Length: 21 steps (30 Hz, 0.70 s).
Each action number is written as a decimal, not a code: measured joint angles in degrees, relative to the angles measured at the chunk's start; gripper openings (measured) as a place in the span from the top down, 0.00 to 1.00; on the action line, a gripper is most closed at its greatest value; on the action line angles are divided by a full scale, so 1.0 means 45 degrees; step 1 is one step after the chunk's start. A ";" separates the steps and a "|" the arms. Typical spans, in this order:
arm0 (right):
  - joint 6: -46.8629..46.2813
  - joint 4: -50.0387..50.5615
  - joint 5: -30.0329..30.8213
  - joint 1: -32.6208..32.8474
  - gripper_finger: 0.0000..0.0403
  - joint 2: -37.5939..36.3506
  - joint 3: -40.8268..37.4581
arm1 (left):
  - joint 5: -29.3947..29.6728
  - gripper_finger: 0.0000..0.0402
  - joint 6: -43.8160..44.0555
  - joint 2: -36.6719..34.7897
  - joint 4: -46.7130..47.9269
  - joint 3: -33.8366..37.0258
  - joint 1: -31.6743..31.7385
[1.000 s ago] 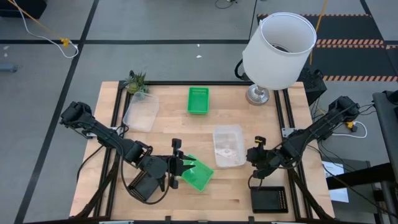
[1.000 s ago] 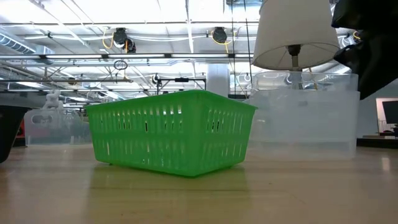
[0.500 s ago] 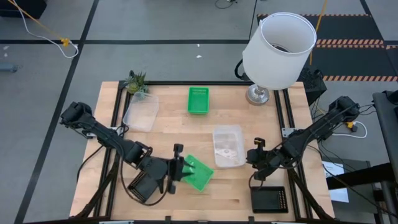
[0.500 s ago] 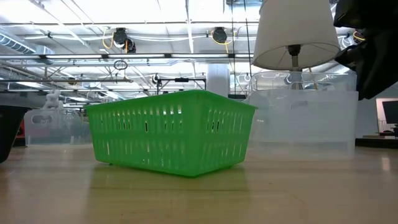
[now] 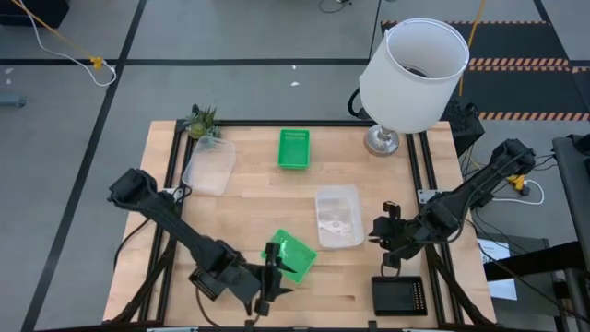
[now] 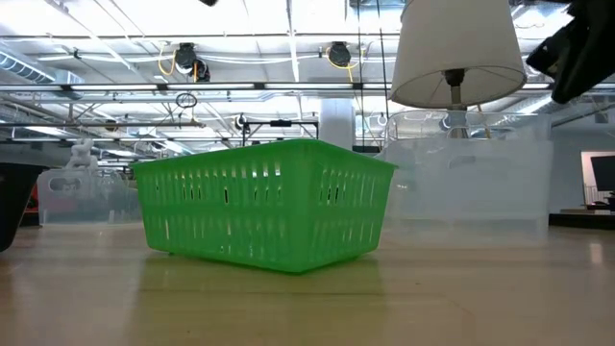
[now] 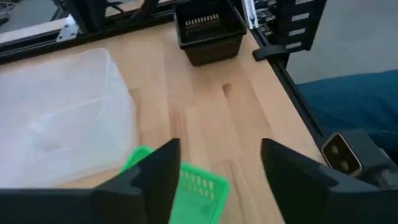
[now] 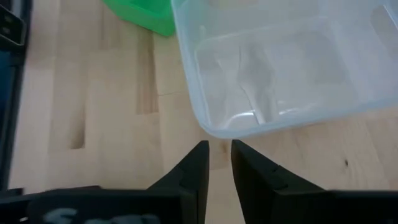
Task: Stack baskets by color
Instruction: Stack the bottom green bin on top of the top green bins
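A green basket (image 5: 291, 255) sits askew near the table's front middle, resting on its base (image 6: 264, 207). My left gripper (image 5: 273, 275) is open at its near-left corner; the green corner (image 7: 196, 186) shows low between the spread fingers, and no touch shows. A clear basket (image 5: 337, 217) lies to the right of the middle. My right gripper (image 5: 379, 231) hovers at its right side, its fingers a narrow gap apart (image 8: 219, 152) with nothing between them. A second green basket (image 5: 293, 148) and a second clear one (image 5: 208, 166) rest at the back.
A black basket (image 5: 398, 295) stands at the near right corner (image 7: 208, 31). A white-shaded lamp (image 5: 412, 74) rises at the back right, and a small plant (image 5: 201, 121) at the back left. Bare wood lies between the green basket and the black one.
My left gripper has swung toward the table's near edge and sunk, ending at the green basket's near-left corner. My right gripper has risen a little beside the clear basket. No basket has moved.
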<state>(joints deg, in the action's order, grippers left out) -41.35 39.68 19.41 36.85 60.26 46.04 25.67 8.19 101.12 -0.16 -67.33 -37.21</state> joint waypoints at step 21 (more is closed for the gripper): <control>0.0011 0.3263 -0.0046 0.0003 0.85 -0.0012 0.1905 | 0.1759 0.43 0.4725 0.3926 0.2352 -0.2837 0.0799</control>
<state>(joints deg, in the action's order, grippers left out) -41.30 54.37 19.20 36.86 60.20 54.61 33.59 29.45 118.78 10.42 -80.09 -33.62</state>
